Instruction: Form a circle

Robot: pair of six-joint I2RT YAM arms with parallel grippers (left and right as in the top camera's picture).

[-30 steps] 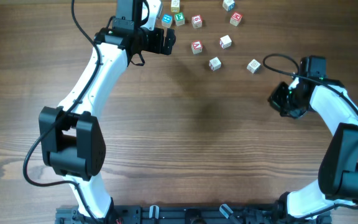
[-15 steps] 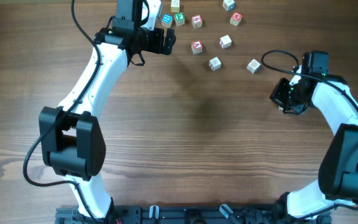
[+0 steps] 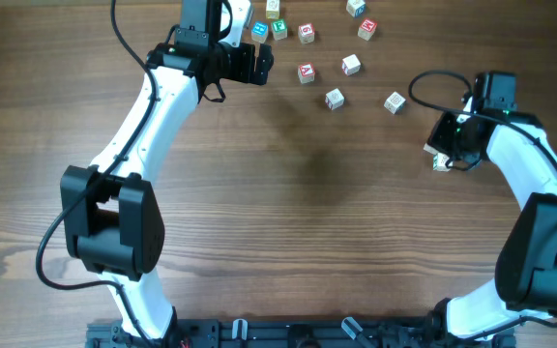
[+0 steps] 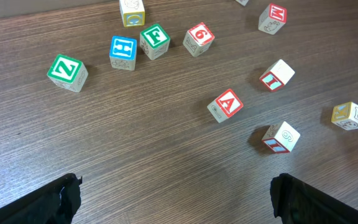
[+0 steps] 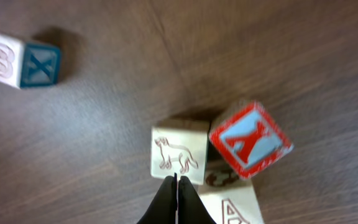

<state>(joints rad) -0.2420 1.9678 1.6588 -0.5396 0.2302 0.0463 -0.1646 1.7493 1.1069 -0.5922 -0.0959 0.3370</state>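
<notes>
Loose cubes (image 3: 306, 72) at twelve o'clock on the desk (image 3: 307, 213).
Wide-spread left fingers (image 4: 55, 200); right fingers (image 5: 166, 202) pinched shut just beside animal-faced cube (image 5: 179, 151).

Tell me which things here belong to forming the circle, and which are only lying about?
Belong to the job: scattered alphabet cubes; cube cluster at the shut right gripper; open left gripper.
Only there: wooden table; black rail at its near edge.

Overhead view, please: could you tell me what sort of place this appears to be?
Probably a robotics lab bench: the left arm and right arm rise from a black rail at the edge of a wood-grain table, and small alphabet cubes lie scattered on it.
</notes>
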